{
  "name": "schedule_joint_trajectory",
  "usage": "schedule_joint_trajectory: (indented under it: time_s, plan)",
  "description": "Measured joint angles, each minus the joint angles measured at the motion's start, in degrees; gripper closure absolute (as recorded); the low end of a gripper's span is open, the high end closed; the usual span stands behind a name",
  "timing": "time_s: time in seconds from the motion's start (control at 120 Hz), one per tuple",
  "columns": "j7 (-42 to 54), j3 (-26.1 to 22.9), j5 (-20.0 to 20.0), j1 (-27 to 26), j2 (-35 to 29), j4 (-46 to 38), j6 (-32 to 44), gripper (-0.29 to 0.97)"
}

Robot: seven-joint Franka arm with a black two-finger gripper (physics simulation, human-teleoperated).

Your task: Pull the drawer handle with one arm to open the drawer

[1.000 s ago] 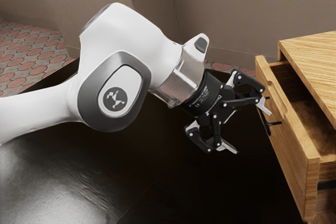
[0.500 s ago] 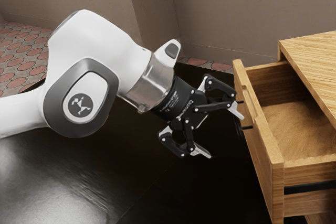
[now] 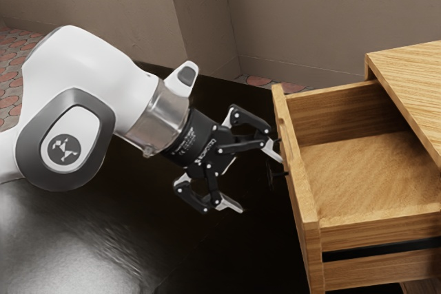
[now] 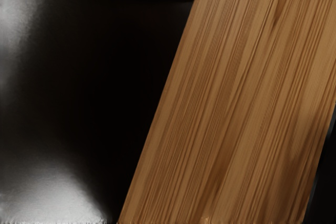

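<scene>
Item, left: our Franka arm [image 3: 83, 122], reaching right over the dark surface [image 3: 103, 246].
Item, middle: jaws spread wide, clasping nothing. The upper finger is at the drawer handle [image 3: 276, 175], seemingly hooked behind it.
Item, right: wooden drawer [image 3: 296, 170], standing well out of its cabinet [image 3: 413, 80].
Risk, in our judgement: held from one side only, the handle may slip free if the pull drifts sideways.
</scene>
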Motion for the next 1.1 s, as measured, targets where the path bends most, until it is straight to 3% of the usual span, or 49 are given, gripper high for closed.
schedule_joint_trajectory:
  time_s: [0.75,1.1]
  plan:
    - [0.0,-2.6,0.5,5.8,-7.6,-6.5,-0.1,0.0]
    - [0.2,-2.7,3.0,7.1,-11.4,-9.4,-0.4,0.0]
